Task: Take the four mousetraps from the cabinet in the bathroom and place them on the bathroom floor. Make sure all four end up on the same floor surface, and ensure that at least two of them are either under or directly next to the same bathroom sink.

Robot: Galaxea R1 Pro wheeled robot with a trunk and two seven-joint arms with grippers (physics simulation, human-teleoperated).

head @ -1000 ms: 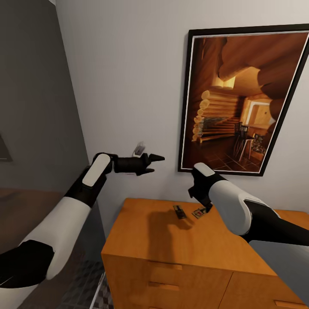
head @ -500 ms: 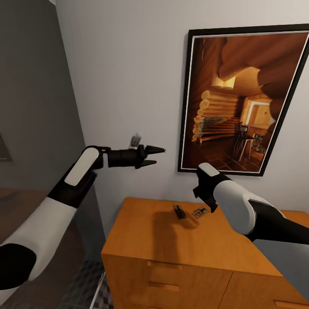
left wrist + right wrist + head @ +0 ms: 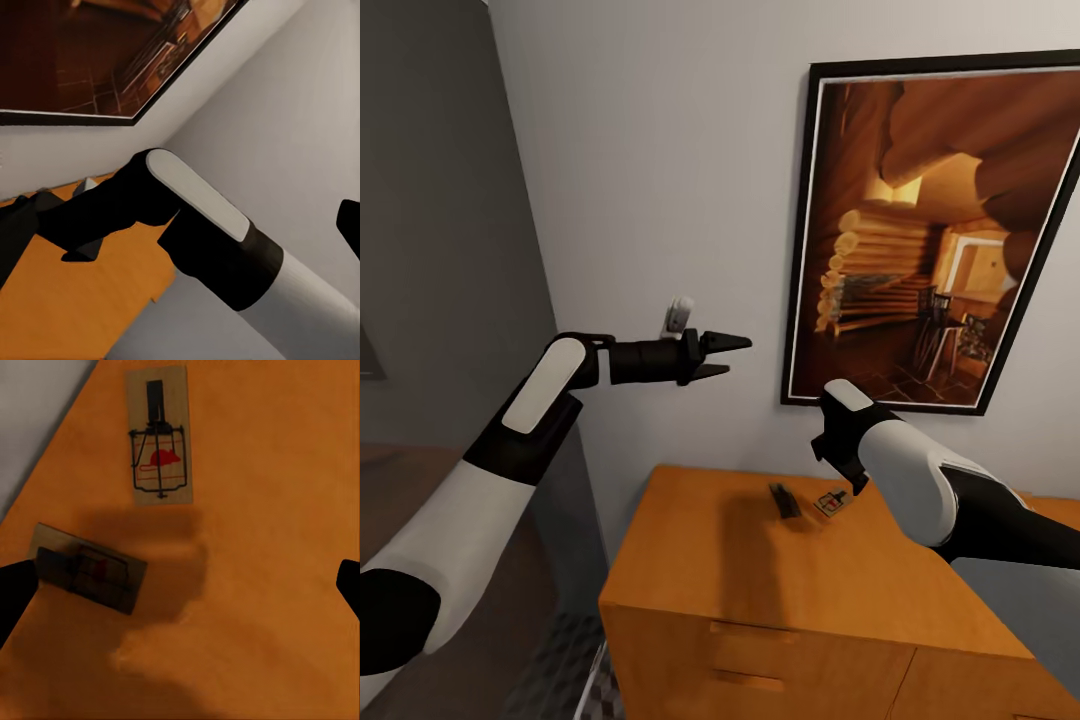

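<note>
Mousetraps' place: two mousetraps lay on the flat top of the cabinet [image 3: 760,560], near its back edge by the wall, roughly midway along that edge; the cabinet keeps its own name here, since "bench" does not fit it.
Lit mousetrap [image 3: 158,435]: a tan wooden board with a dark wire frame, a black bar at one end and a red mouse printed on it, lying flat and face up.
Shaded mousetrap [image 3: 90,568]: the same kind of board, darker because it sat in the arm's shadow, its details hard to read.
Spacing: the two boards sat near each other without touching, their long axes at a clear angle to one another.
Right hand [image 3: 180,585]: it hung above the cabinet top, looking down on both traps; the black tips at the two edges of the wrist view stood wide apart, so it was spread and held nothing.
Key relation: the shaded trap lay almost beneath the right hand, the lit one to its right, about as far from the wall; the right arm was by far the nearer.
Left hand [image 3: 725,358]: raised well above the cabinet, pointing sideways along the wall toward the framed picture [image 3: 930,230], fingers parted and empty.
Likely next move: lowering the right hand onto a trap, fingers across the board's short width.
</note>
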